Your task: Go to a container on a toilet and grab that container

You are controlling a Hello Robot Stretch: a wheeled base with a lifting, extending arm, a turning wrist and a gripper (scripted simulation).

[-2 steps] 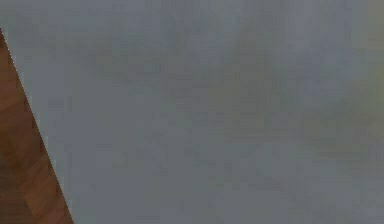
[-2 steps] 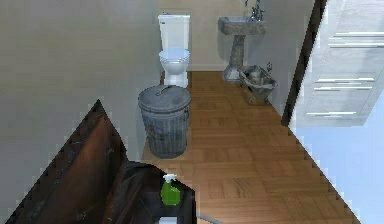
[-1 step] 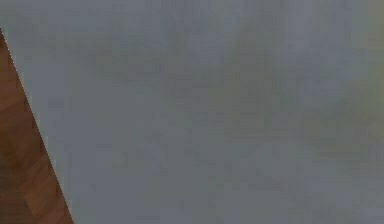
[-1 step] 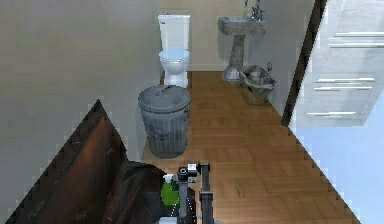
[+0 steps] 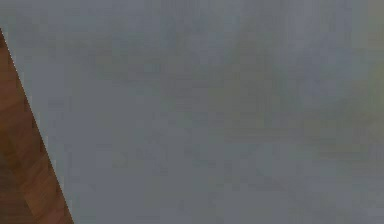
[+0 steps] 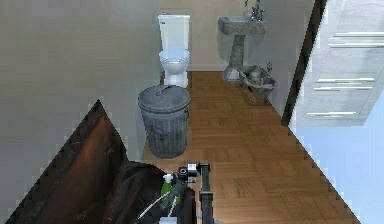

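A white toilet (image 6: 174, 50) stands against the far wall in the arm side view. I make out no container on its tank or seat. The arm rises from the bottom edge, and the gripper (image 6: 160, 207) lies left of its white marker squares. A small green thing (image 6: 168, 184) shows at the gripper's body. A dark bulky thing (image 6: 128, 196) lies right behind the fingers, so I cannot tell whether the gripper holds anything.
A grey lidded trash can (image 6: 164, 120) stands between the arm and the toilet. A pedestal sink (image 6: 240, 30) and a basket (image 6: 257, 86) are at the back right, a white chest of drawers (image 6: 342, 70) at the right. Dark wooden furniture (image 6: 75, 170) lies bottom left. A grey wall (image 5: 220, 110) is close ahead.
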